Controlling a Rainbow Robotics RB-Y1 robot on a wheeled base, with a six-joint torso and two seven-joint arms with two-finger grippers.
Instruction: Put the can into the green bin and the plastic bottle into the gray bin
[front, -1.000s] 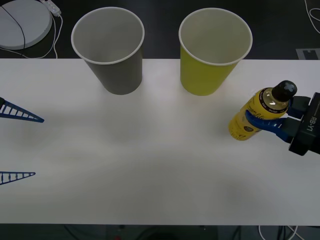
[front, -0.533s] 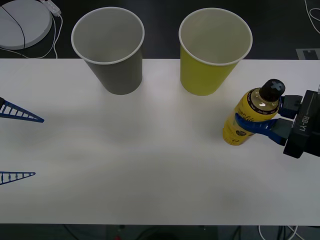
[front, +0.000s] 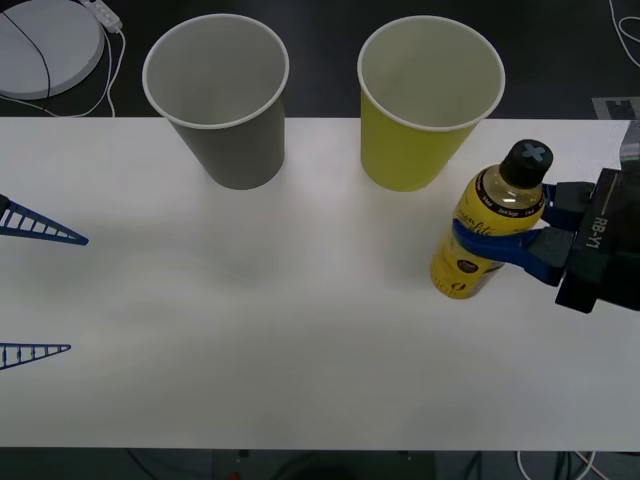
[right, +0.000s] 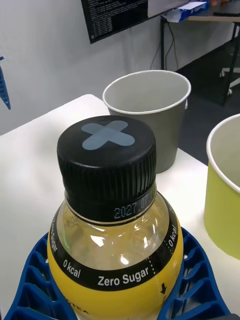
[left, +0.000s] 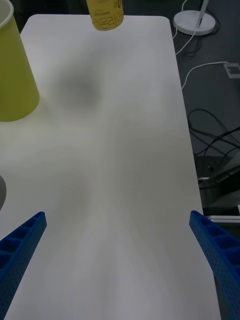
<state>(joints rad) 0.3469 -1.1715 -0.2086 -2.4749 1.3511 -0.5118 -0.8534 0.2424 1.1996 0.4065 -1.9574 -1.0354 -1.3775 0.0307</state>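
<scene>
Front view: right gripper (front: 505, 245) has its blue fingers clenched round the body of the plastic bottle (front: 487, 225), which is tilted, cap toward the robot's right, beside the green bin (front: 425, 105) at the right of the white surface (front: 300, 330). Can't tell here if its base touches the surface. Gray bin (front: 222, 100) stands well to the left, past the green one. Left gripper (front: 35, 292) idles at the left edge, fingers spread wide apart. No can on the surface.

Right wrist view: bottle cap (right: 106, 160) up close, fingers wrapping the yellow label; gray bin (right: 150, 112) ahead, green bin (right: 225, 187) nearer.

Left wrist view: bottle base (left: 104, 14) appears to hang clear of the surface, shadow below.

Step, I'd judge: bottle transport. Next: carry it past the green bin, centre over the gray rim, release.
</scene>
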